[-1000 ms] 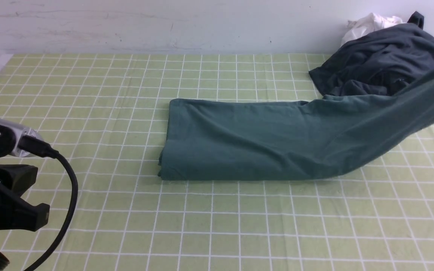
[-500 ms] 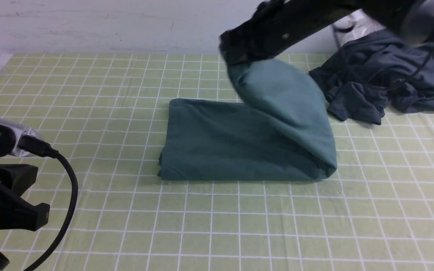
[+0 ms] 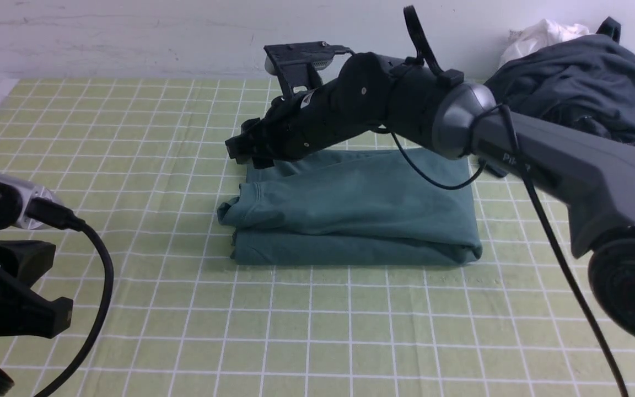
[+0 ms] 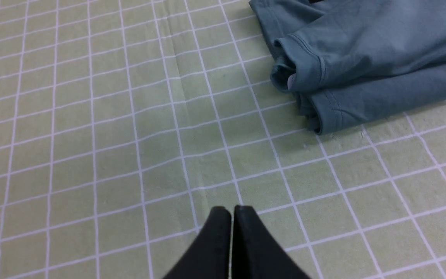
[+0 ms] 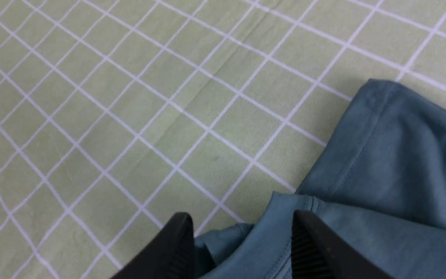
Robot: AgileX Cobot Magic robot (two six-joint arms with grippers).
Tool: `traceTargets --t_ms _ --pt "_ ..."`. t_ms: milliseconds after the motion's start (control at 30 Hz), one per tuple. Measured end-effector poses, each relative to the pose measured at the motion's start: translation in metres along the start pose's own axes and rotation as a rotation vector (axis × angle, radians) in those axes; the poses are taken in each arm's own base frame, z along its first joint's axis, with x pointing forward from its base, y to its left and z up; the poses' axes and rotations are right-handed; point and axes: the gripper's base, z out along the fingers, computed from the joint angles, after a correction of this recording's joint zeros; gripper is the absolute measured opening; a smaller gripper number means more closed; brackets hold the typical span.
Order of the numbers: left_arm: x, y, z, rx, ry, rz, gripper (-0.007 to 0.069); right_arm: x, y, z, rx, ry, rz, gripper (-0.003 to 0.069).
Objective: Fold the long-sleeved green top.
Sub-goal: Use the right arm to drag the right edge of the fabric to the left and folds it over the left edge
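Position: green top [image 3: 350, 209] under right fingers [image 5: 312, 248]

Folded flat on surface [image 3: 130, 309], long axis running left to right; right fingers apart over its far-left corner, cloth edge between them unpinched; left fingers [image 4: 215, 240] together, off the near-left end, not touching.

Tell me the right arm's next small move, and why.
Probably raise the right gripper straight up, clear of the green top. Its jaws stand apart over the top's left edge, the upper half lies folded on the lower, and a sideways pull might drag the fold open.
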Motion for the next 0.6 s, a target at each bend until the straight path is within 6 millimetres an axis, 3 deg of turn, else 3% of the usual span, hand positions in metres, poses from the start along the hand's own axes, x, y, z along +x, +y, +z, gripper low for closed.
traceTargets --t_ms 67,200,233,300,367,433,533,600 --pt "0.000 0.000 0.000 0.004 -0.003 -0.009 -0.0004 0.003 -0.001 0.004 0.001 0.007 0.000 0.0279" --pt "-0.003 -0.002 -0.017 0.010 -0.084 -0.016 -0.0004 0.034 -0.001 0.036 -0.020 0.111 0.013 0.0115" --pt "-0.004 -0.002 -0.019 0.009 -0.090 -0.013 -0.0004 0.035 0.000 0.038 -0.022 0.118 0.012 0.0108" --pt "-0.005 -0.003 -0.036 -0.003 -0.181 0.025 -0.0004 0.050 0.007 0.048 -0.040 0.179 -0.022 0.0028" --pt "-0.004 -0.004 -0.052 -0.021 -0.260 0.080 -0.0004 0.052 0.014 0.047 -0.052 0.207 -0.078 0.0000" --pt "0.001 -0.004 -0.063 -0.041 -0.322 0.135 -0.0004 0.039 0.019 0.028 -0.049 0.228 -0.175 -0.0010" --pt "0.012 -0.006 -0.070 -0.061 -0.376 0.173 -0.0004 0.006 0.026 -0.019 0.006 0.224 -0.320 -0.0015" --pt "0.019 -0.006 -0.074 -0.074 -0.416 0.188 -0.0004 -0.031 0.032 -0.079 0.103 0.185 -0.439 -0.0016"
